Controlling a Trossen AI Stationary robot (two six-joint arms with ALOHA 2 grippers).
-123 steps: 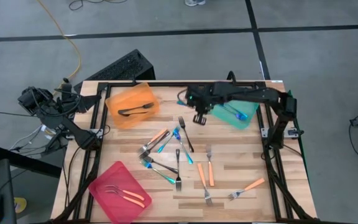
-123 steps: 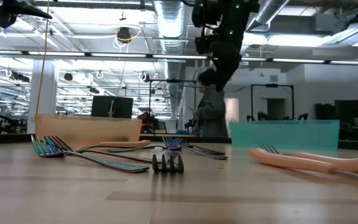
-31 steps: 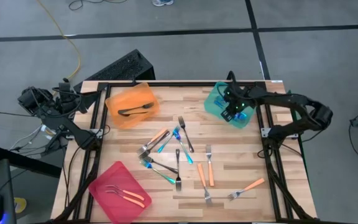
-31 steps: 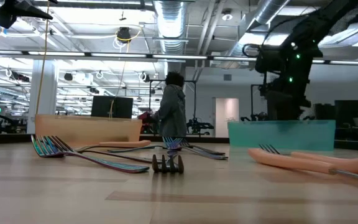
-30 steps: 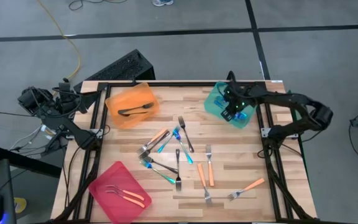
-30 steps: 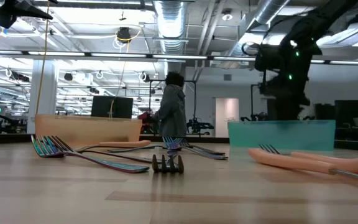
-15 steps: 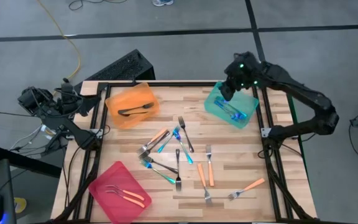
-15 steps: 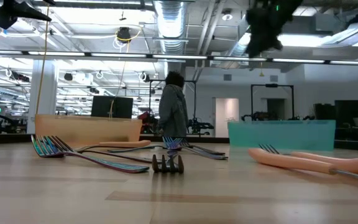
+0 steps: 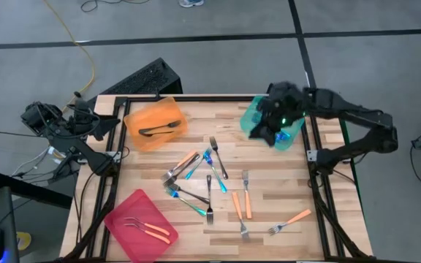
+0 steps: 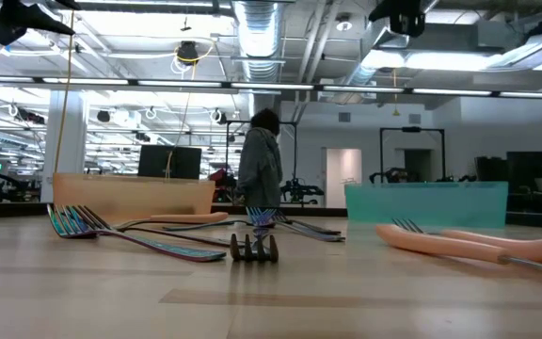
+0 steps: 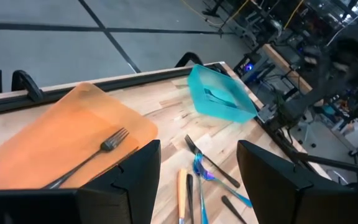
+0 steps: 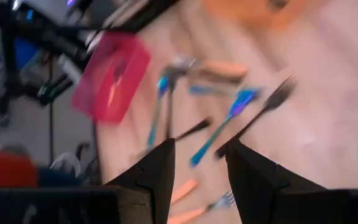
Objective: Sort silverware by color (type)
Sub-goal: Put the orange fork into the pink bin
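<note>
right gripper (image 9: 263,131): jaws spread, nothing in them, above teal tray (image 9: 254,115) | left gripper (image 11: 197,180): jaws spread, off desk | forks (image 9: 209,183): scattered mid-desk (image 9: 283,186) | orange tray (image 9: 156,124), pink tray (image 9: 126,219): forks inside

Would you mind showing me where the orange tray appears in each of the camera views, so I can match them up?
High view: the orange tray sits at the table's far left corner, holding two dark forks.
Low view: its wall shows at the left, in the background behind the forks.
Left wrist view: it fills the near left, the dark forks lying in it.
Right wrist view: only an orange blur at the top edge, probably the tray.
Shared landmark: the teal tray.
</note>
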